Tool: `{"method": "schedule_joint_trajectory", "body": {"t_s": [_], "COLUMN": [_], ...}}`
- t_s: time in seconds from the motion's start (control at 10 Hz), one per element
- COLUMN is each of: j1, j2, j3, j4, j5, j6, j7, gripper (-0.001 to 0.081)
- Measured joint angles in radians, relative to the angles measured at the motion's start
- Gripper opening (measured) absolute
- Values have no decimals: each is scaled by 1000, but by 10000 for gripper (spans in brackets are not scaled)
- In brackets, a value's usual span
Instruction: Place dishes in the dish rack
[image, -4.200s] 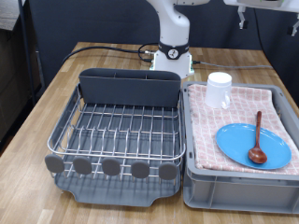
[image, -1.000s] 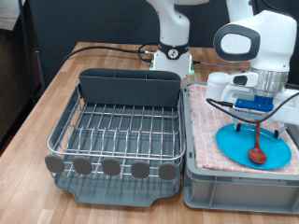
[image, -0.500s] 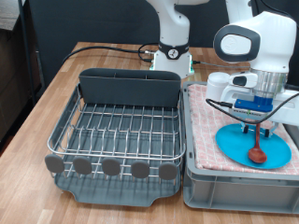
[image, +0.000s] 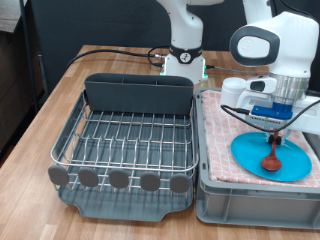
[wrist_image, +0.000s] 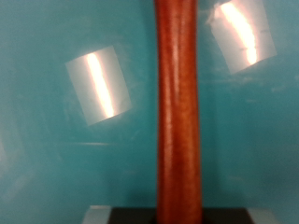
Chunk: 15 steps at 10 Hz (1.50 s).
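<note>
My gripper (image: 275, 133) hangs over the light-blue plate (image: 248, 155), which lies in the cloth-lined grey bin at the exterior view's right. It is shut on the handle of the reddish-brown wooden spoon (image: 269, 160). The spoon lies nearly flat with its bowl on the plate. In the wrist view the spoon handle (wrist_image: 177, 112) runs down the middle in front of the plate (wrist_image: 56, 140). The dish rack (image: 125, 140) stands at the exterior view's left, with nothing in it. The white cup is partly hidden behind the arm.
The grey bin (image: 250, 195) lined with pink checked cloth (image: 213, 125) stands close against the rack's side. The rack's tall utensil box (image: 138, 93) is at its far edge, and round tabs (image: 120, 179) line its near edge. The robot base (image: 184, 60) and cables are behind.
The arm came down over the bin from out of view. Over the last second the gripper has closed on the spoon's handle.
</note>
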Motion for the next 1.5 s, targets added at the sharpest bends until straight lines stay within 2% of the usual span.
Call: {"method": "schedule_joint_trajectory", "body": {"t_s": [0.4, 0.6, 0.7, 0.9, 1.1, 1.2, 1.5], "j1": [-44, -64, -67, -67, -66, -66, -101], "j2": [-128, -203, -243, -322, -406, -402, -444], "j3": [74, 99, 100, 92, 90, 90, 84], "j4": [-6, -20, -42, -93, -148, -147, -191], "j5": [220, 398, 476, 548, 620, 616, 551], "j6": [-94, -145, -148, -173, -208, -204, -250], "j7": [-178, -291, -303, -251, -245, -246, -5], "gripper": [90, 90, 89, 89, 89, 89, 89]}}
